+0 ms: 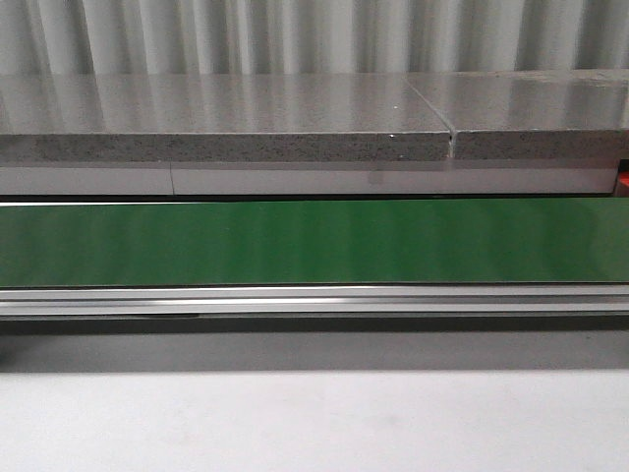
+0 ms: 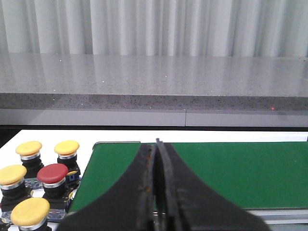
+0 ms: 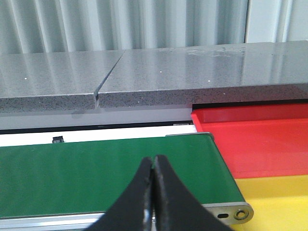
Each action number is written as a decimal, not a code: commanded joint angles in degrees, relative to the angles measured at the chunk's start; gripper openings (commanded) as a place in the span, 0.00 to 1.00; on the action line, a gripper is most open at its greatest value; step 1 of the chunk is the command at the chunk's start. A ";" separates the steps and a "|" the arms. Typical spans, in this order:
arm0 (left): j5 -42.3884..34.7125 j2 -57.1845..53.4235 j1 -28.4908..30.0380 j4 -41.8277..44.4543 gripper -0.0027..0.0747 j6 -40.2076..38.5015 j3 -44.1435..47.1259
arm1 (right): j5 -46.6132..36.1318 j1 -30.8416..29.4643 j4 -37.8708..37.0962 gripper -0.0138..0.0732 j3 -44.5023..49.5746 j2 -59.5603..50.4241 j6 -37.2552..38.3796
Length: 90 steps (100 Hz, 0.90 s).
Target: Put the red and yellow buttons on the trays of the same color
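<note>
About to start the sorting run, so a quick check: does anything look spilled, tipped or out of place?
Nothing stands out. The buttons stand upright in a cluster beside the green belt, the red tray and yellow tray are bare, and both grippers are shut.

Both arms end in ribbed, straight-sided black fingers (image 2: 144,192) tapering to thin tips.

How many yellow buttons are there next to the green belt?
4 yellow buttons show in the left wrist view, beside the green belt: two at the back, one in the middle, one nearest. More may sit out of frame.
</note>
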 commanded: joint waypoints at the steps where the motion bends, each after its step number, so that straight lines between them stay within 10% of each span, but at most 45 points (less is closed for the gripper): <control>1: -4.52 -1.76 -0.06 -0.04 0.01 -0.21 3.42 | -4.50 -0.35 -0.46 0.08 -1.08 -1.05 -0.37; 73: -4.52 -1.76 -0.06 -0.04 0.01 -0.21 2.88 | -4.50 -0.35 -0.46 0.08 -1.08 -1.05 -0.37; 90: 5.55 -1.76 -0.06 -0.04 0.01 -0.21 -4.14 | -4.50 -0.35 -0.46 0.08 -1.08 -1.05 -0.37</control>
